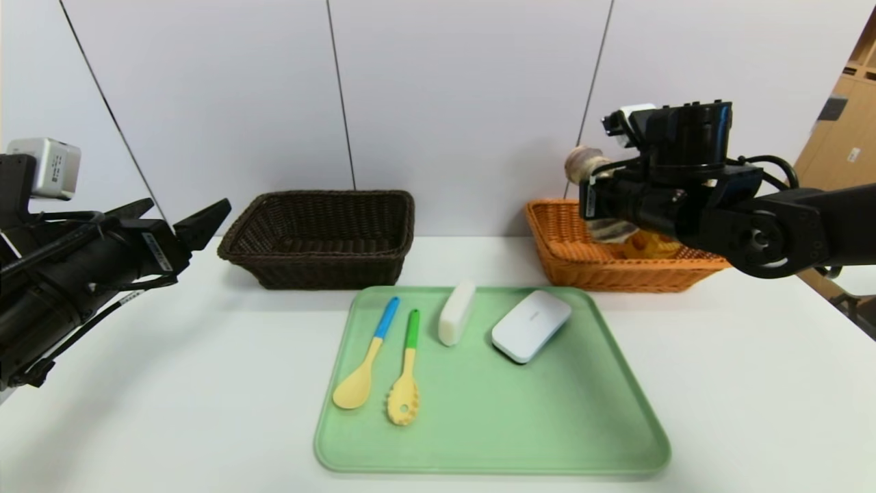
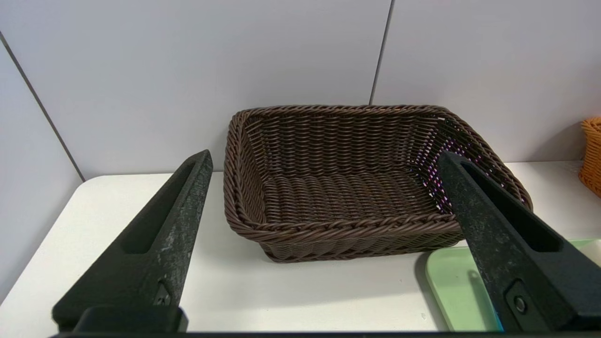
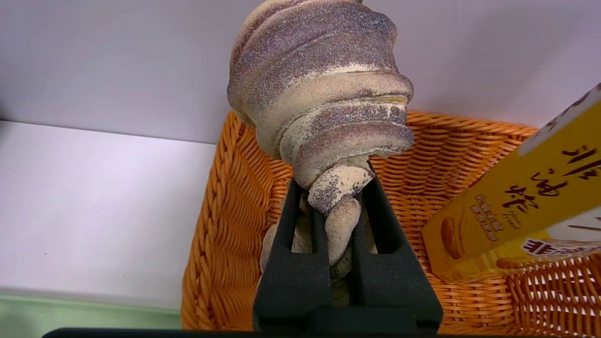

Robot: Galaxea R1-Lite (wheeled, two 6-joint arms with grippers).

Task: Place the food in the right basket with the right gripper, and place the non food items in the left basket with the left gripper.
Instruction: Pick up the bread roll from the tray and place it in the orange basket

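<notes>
Right wrist view: yellow snack carton [image 3: 521, 211] bears black Chinese lettering, unreadable.

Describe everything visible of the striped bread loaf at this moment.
The bread loaf is a long twisted roll with beige and purple-brown stripes and a powdery, matte crust. The right gripper is shut on it, its black fingers pinching the narrow part so the thicker end bulges beyond them. It hangs above the orange wicker basket, not resting in it, apart from the yellow snack carton lying inside.
</notes>
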